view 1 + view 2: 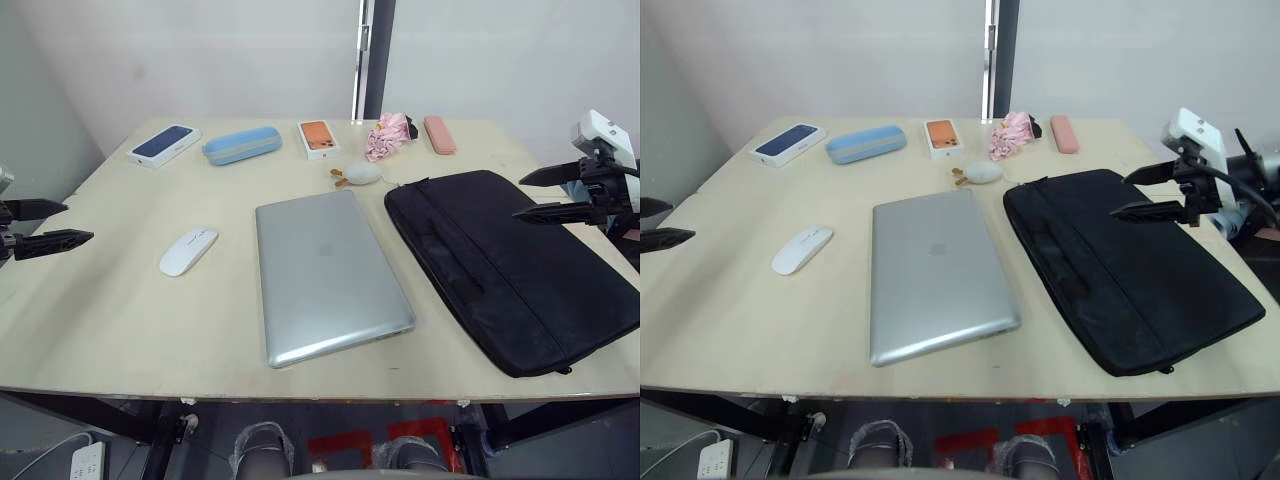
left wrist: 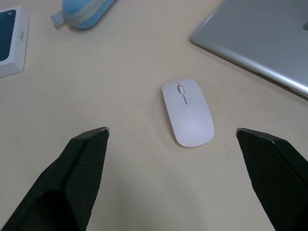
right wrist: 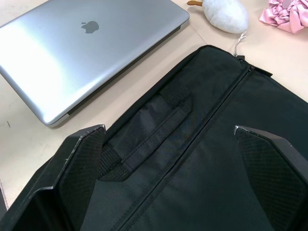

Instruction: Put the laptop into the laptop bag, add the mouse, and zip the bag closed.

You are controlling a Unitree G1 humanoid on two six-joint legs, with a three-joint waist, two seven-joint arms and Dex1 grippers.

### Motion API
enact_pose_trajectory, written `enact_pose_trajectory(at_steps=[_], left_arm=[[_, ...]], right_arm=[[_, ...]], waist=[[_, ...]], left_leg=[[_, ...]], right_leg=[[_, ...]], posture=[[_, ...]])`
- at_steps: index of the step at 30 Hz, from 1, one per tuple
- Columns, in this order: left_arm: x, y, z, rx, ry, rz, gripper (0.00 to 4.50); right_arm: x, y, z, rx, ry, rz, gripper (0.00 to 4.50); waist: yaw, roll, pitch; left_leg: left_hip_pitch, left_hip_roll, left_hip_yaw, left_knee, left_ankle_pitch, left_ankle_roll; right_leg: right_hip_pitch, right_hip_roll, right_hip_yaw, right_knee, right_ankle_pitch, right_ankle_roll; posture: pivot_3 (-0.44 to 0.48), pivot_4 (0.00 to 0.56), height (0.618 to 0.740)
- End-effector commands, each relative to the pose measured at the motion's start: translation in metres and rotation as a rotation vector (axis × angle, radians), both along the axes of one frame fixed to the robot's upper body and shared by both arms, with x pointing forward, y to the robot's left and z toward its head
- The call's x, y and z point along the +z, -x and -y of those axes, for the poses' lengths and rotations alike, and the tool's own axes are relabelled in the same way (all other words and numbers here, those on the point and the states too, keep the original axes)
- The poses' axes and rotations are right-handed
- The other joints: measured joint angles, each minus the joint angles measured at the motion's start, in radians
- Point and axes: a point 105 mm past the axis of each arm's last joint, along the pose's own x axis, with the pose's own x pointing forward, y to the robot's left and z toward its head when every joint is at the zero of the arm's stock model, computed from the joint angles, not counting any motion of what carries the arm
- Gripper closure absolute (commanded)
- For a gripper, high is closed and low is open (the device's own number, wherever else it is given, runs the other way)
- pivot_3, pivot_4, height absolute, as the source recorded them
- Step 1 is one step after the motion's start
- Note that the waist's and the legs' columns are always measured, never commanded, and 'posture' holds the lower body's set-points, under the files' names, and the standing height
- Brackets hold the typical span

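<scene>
One silver laptop [image 1: 328,275] lies shut and flat in the middle of the pale wooden table [image 1: 100,320], its lid up. Just beside it on the robot's right lies one black laptop bag [image 1: 515,265], flat, zipped along its edge as far as I can see, one flat handle showing on its upper face. On the laptop's other side, a little apart, sits one white mouse [image 1: 188,250], alone on bare wood.

The left gripper [image 1: 40,226] hangs over the table's left edge, its two black fingers [image 2: 79,168] spread wide with nothing between them; from its wrist the mouse lies on the table beyond the tips. The right gripper [image 1: 545,193] hovers above the bag's far right part, fingers equally wide apart and empty, clear of the fabric.

Along the far side stand six small things: one dark blue phone box [image 1: 164,144], one light blue zip case [image 1: 241,144], one orange phone box [image 1: 318,138], one pink cloth bundle [image 1: 388,135], one pink flat case [image 1: 439,134], and one white plush charm [image 1: 360,174] with orange bits, close to the bag's far corner.
</scene>
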Motion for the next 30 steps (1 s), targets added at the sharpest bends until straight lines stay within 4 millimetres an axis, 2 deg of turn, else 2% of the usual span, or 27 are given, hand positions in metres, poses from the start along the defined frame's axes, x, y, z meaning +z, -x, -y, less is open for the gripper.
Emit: enact_pose_trajectory(at_steps=[1, 4, 15, 30], left_arm=[[0.0081, -0.0024, -0.0011, 0.013, -0.003, 0.023, 0.06], [0.0073, -0.0028, 0.0005, 0.007, 0.014, 0.010, 0.06], [0.0075, -0.0051, 0.0010, 0.003, 0.001, 0.010, 0.06], [0.0073, -0.0057, 0.0021, -0.006, -0.005, 0.015, 0.06]], right_arm=[[0.0179, 0.0072, -0.0023, 0.022, 0.007, 0.049, 0.00], [0.0220, 0.0059, -0.0034, 0.020, -0.007, 0.054, 0.00], [0.0174, 0.0047, 0.0031, 0.009, 0.009, 0.049, 0.00], [0.0169, 0.0065, -0.0001, 0.024, 0.019, 0.053, 0.00]], waist=[[0.000, 0.000, 0.000], [0.001, 0.000, 0.000], [0.001, 0.000, 0.000], [0.001, 0.000, 0.000]], left_leg=[[0.000, 0.000, 0.000, 0.000, 0.000, 0.000], [0.000, 0.000, 0.000, 0.000, 0.000, 0.000], [0.000, 0.000, 0.000, 0.000, 0.000, 0.000], [0.000, 0.000, 0.000, 0.000, 0.000, 0.000]], right_leg=[[0.000, 0.000, 0.000, 0.000, 0.000, 0.000], [0.000, 0.000, 0.000, 0.000, 0.000, 0.000], [0.000, 0.000, 0.000, 0.000, 0.000, 0.000], [0.000, 0.000, 0.000, 0.000, 0.000, 0.000]], posture=[[0.000, 0.150, 0.740], [0.000, 0.150, 0.740], [0.000, 0.150, 0.740], [0.000, 0.150, 0.740]])
